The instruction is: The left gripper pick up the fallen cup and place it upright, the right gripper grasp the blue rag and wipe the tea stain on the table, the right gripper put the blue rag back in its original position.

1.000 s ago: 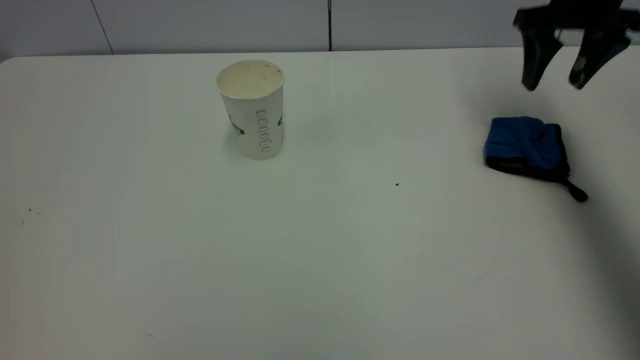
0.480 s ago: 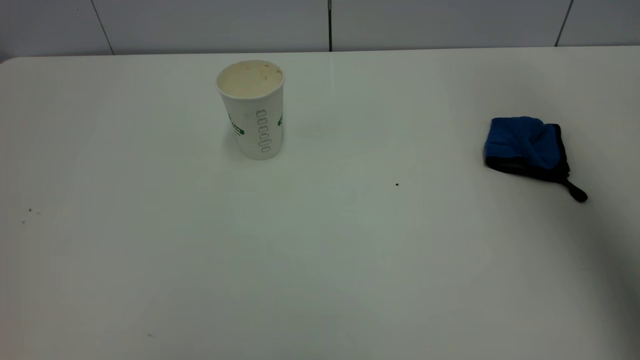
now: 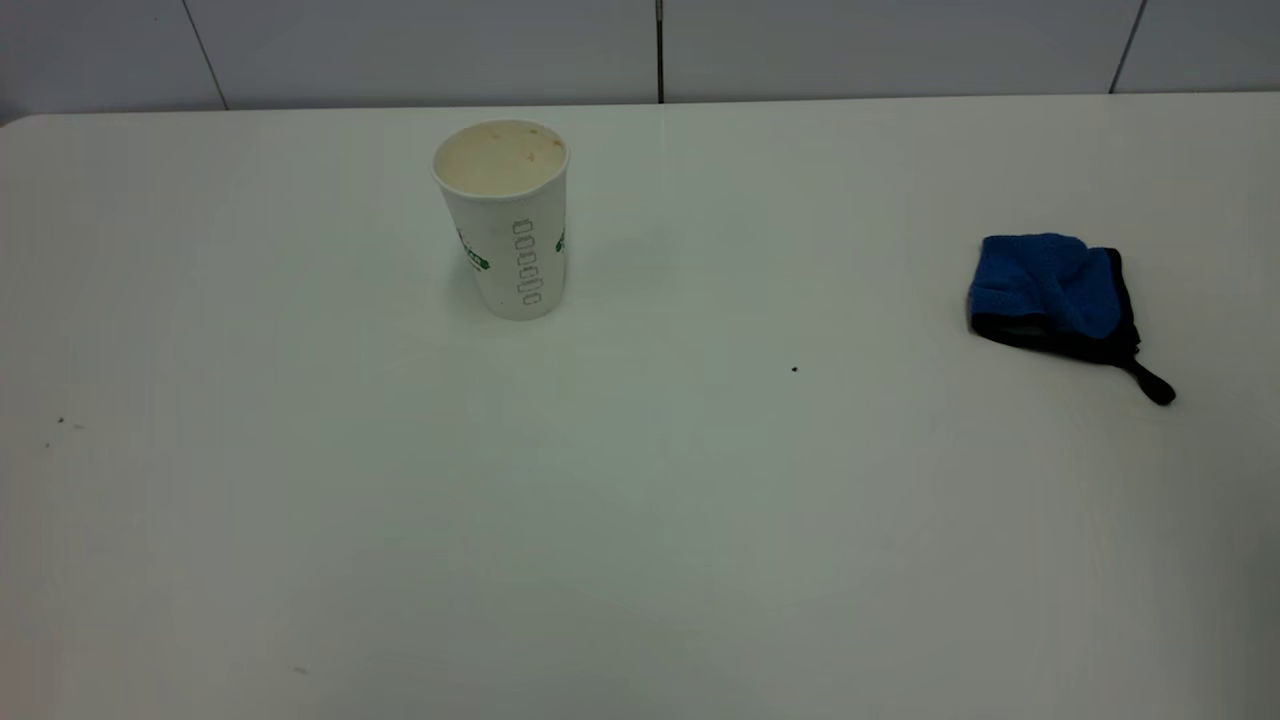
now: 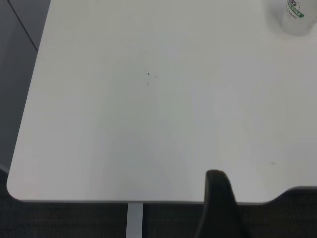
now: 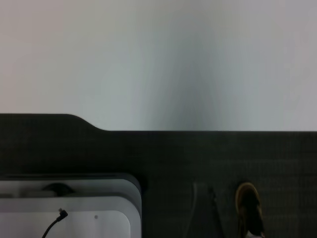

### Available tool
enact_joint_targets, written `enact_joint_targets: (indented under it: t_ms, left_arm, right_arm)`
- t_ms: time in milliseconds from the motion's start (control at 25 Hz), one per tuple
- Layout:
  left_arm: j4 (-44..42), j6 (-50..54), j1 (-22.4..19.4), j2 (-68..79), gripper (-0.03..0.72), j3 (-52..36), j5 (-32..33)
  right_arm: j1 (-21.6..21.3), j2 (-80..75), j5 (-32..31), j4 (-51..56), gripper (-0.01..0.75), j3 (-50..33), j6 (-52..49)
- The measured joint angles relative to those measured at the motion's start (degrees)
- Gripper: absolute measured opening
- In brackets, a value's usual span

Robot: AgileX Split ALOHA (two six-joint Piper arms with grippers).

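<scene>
Now, cup (image 3: 503, 215): upright on the table (image 3: 640, 480), far-left part.
Blue rag (image 3: 1052, 292): bunched on the right side, well apart from the cup.
Left gripper (image 4: 220, 206): only one dark finger shows at the table's edge; opening cannot be told.
Right gripper: one dark finger shows in its wrist view.

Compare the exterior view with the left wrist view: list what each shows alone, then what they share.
Exterior only: the folded blue rag with black edging, lying at the table's right, and the grey panelled wall.
Left wrist only: one dark finger of the left gripper and the table's rounded corner.
Both: the upright white paper cup with green print on the white table.
</scene>
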State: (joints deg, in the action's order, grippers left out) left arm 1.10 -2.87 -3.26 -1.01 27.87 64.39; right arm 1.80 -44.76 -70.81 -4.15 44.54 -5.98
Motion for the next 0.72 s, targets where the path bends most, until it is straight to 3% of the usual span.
enact_joint_targets:
  t_ms: [280,480,720]
  left_arm:
    - [0.0,0.1,0.0,0.0,0.515,0.0,0.0]
    - [0.0,0.1,0.0,0.0,0.515,0.0,0.0]
    - [0.0,0.1,0.0,0.0,0.515,0.0,0.0]
  right_arm:
    - [-0.1,25.0,-0.1,-0.5,0.613,-10.3,-1.2]
    - [-0.1,33.7,0.1,0.3,0.613,-12.7,-0.9]
    - [-3.1,39.7,5.6,2.0,0.602,-17.1,0.1]
